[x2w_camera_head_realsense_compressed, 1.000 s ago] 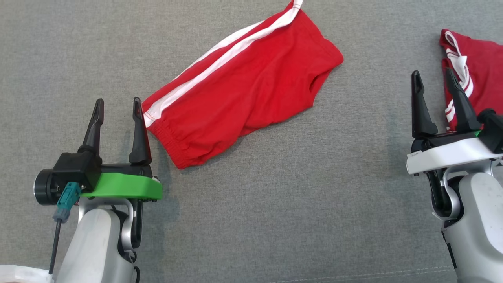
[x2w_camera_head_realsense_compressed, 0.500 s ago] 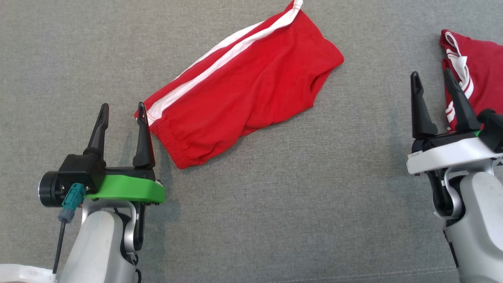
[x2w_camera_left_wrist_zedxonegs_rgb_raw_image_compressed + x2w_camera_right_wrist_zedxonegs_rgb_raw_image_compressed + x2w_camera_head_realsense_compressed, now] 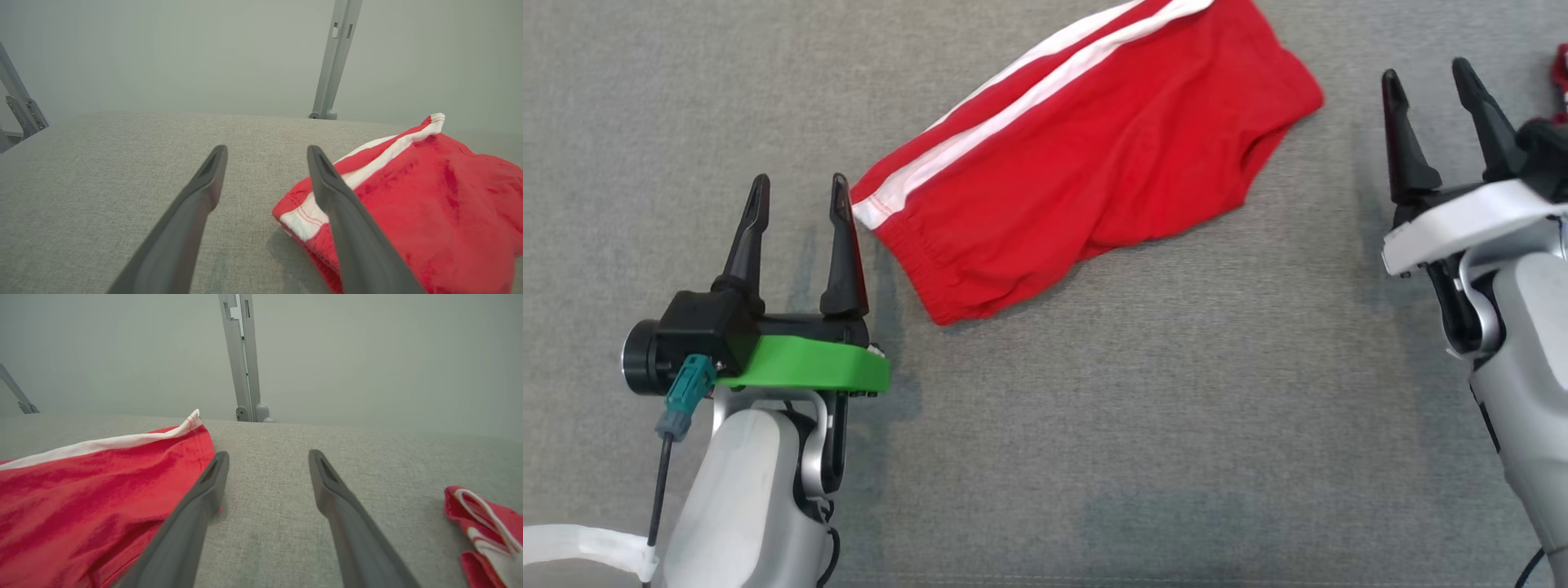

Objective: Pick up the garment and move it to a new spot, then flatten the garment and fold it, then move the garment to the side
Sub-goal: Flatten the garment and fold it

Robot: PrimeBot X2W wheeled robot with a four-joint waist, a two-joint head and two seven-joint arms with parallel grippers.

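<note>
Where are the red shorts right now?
In the head view, the red shorts lie upper middle on the grey cloth surface, between the left gripper and the right gripper, their elastic end close beside the left one.

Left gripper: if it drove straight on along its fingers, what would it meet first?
Probably the bare grey cloth surface: the left gripper aims just beside the red shorts, though its inner finger might graze their waistband corner. Depth is unclear.

Bunched red-white cloth (image 3: pixel 482 539) lies on grey surface (image 3: pixel 1094 425).
</note>
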